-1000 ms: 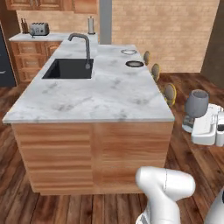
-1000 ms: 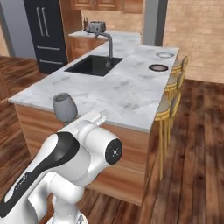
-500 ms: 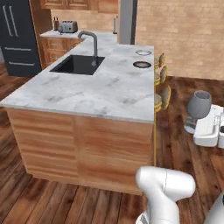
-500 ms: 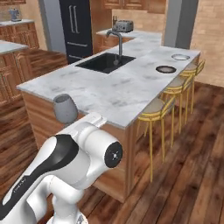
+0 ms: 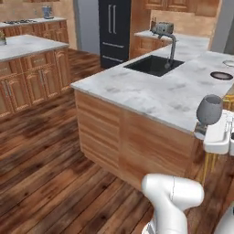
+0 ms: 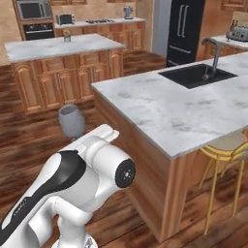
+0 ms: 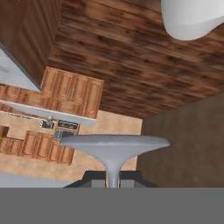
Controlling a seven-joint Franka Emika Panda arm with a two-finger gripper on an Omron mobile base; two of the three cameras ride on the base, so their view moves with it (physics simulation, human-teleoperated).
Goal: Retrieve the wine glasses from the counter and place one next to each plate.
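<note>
My gripper [image 7: 113, 181] is shut on the stem of a smoky-grey wine glass [image 7: 114, 144], whose round foot spreads just above the fingertips. That wine glass [image 5: 209, 109] hangs upright beside the island's near corner, off to the right, and its bowl [image 6: 71, 121] peeks out from behind my arm. At the island's far right end lies a dark brown plate [image 5: 221, 75], with a pale plate [image 5: 229, 63] cut off by the frame edge behind it. Far at the back, the short marble counter [image 5: 148, 34] carries a toaster [image 5: 162, 28].
The long marble island [image 5: 151, 93] with a black sink [image 5: 153, 65] and tap [image 5: 171, 43] stands straight ahead. Yellow stools [image 6: 227, 150] line its right side. A second marble-topped cabinet block [image 5: 27, 45] is at the left, a black fridge [image 5: 114, 27] behind. Wooden floor lies between.
The whole picture has swung, so the base has turned: the island now shows from its corner and the left cabinet block has come into view. The glass stays in the shut gripper.
</note>
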